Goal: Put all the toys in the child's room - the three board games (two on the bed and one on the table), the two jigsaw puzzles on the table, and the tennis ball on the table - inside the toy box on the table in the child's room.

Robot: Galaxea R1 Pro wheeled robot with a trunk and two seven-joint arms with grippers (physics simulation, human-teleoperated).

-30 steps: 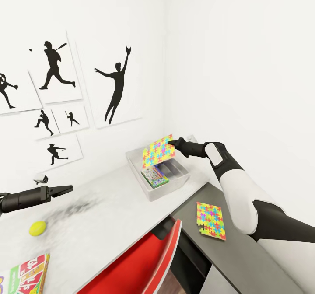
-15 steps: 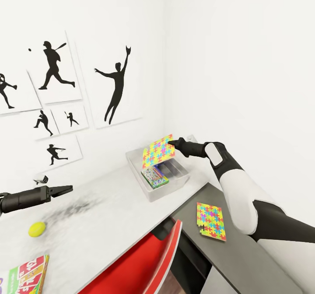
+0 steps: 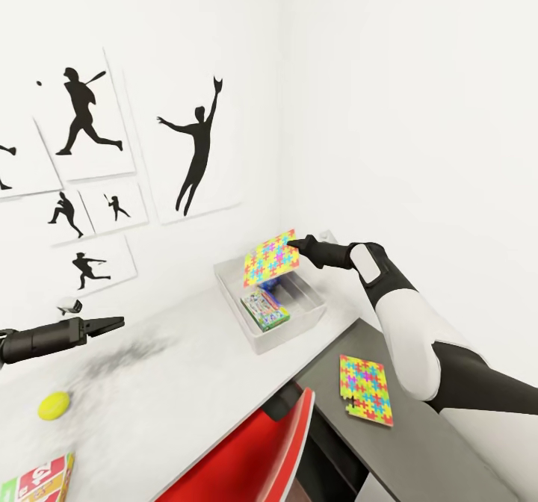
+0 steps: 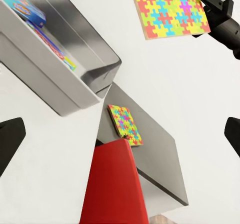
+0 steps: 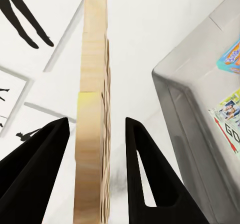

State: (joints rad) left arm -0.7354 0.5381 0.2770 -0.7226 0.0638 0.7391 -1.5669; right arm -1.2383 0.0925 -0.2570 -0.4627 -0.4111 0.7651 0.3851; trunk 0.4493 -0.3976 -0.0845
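We see one jigsaw puzzle (image 3: 270,258) held tilted above the grey toy box (image 3: 233,278), which holds two board games (image 3: 264,309); another puzzle (image 3: 365,390) lies flat on the table's dark section (image 3: 433,450).

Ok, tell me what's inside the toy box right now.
Two board games lie in the toy box, a green-edged one in front of a blue one. The held jigsaw puzzle hides the far corner.

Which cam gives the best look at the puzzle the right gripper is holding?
Left wrist view: the held puzzle shows part of its printed face, pinched by the right gripper. Head view shows it smaller, tilted above the toy box. Right wrist view shows its edge between the fingers.
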